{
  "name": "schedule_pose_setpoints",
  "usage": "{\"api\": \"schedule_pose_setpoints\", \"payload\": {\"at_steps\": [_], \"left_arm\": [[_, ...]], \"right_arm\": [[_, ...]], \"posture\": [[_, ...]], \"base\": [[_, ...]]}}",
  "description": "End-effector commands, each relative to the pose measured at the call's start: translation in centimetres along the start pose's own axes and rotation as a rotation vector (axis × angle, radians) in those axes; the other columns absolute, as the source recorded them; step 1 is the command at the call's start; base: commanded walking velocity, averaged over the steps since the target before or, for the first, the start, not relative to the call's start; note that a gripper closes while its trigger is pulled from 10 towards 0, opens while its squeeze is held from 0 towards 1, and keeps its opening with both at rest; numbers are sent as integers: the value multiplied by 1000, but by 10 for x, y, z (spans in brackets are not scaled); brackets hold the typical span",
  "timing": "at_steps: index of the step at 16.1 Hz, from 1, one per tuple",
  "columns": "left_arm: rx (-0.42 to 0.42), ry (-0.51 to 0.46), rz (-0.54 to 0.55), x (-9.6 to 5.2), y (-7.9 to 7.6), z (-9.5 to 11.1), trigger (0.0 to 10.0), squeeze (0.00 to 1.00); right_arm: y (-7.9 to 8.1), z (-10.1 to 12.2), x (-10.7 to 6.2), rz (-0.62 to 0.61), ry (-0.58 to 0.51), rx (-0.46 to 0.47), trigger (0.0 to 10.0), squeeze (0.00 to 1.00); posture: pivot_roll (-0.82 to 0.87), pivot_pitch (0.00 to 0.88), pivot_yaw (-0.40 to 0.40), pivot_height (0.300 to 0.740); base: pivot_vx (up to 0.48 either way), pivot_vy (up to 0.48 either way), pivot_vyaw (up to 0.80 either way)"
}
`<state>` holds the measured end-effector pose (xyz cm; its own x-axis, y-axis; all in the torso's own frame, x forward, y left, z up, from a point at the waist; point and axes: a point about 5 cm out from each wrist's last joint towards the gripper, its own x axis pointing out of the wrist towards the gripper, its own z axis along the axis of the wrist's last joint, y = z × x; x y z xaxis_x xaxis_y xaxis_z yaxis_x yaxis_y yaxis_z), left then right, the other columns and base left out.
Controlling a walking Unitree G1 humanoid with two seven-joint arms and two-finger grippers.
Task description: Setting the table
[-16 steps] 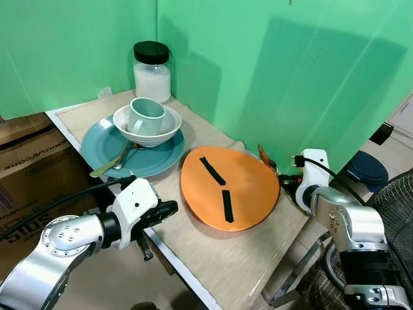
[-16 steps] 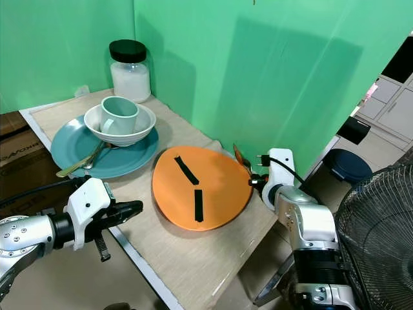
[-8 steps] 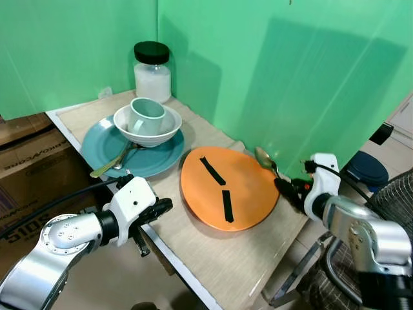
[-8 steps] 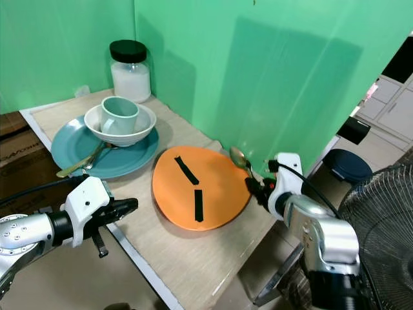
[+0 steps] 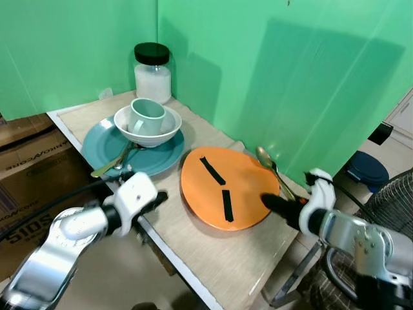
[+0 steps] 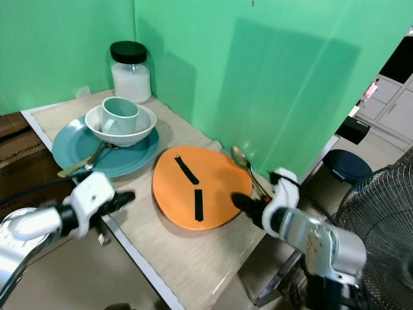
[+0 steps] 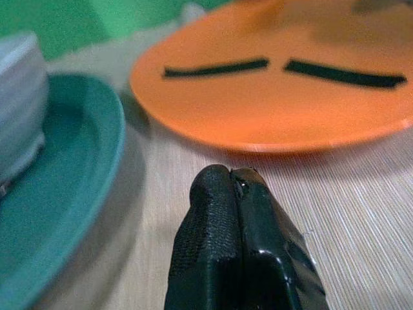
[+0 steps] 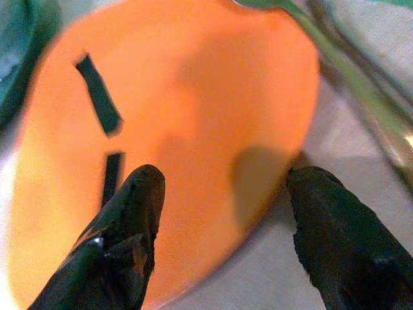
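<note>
Table setting looks barely begun, as a judgement. The orange plate [image 5: 227, 188] w/ 2 black tape strips lies near the right end of the table [image 5: 213, 258], and a gold spoon [image 5: 272, 169] lies just beside its far right edge, bowl end toward the green backdrop. That's about all that seems placed.

Everything else is stacked at the far left: teal plate [image 5: 158, 158] carrying a white bowl [image 5: 169, 126], a pale green mug [image 5: 146, 116] standing inside the bowl, plus cutlery [image 5: 115, 162] resting on the plate's near rim w/ handles poking over the edge. A jar [image 5: 153, 72] w/ black lid stands behind them at the far corner.

Right gripper [image 8: 222, 213] hovers over the orange plate's near right edge, fingers spread wide, holding nothing; the spoon lies just past them. Left gripper [image 5: 157, 197] sits at the table's near edge between the two plates, fingers [image 7: 239, 258] pressed together, empty.

Left to do, probably: sort bowl and mug, lay the remaining cutlery beside the orange plate. Can't tell what pieces the cutlery on the plate is
</note>
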<state>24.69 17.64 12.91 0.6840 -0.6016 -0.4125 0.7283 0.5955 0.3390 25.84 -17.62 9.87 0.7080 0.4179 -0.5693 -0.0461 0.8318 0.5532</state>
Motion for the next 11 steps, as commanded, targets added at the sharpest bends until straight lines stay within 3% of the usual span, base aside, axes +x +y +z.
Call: {"api": "schedule_pose_setpoints", "payload": {"at_steps": [1,4,11], "left_arm": [[28,-27,3,6,0,4,10000,0],[32,-90,-8,18,4,11,10000,0],[-2,-86,-4,40,3,-10,10000,0]], "right_arm": [[0,4,-1,15,-5,32,10000,0],[2,2,3,19,9,58,10000,0],[1,-7,9,56,31,167,10000,0]], "posture": [[106,0,-108,740],[106,0,-105,740],[107,0,-112,740]], "base": [[0,0,0],[0,0,0],[0,0,0]]}}
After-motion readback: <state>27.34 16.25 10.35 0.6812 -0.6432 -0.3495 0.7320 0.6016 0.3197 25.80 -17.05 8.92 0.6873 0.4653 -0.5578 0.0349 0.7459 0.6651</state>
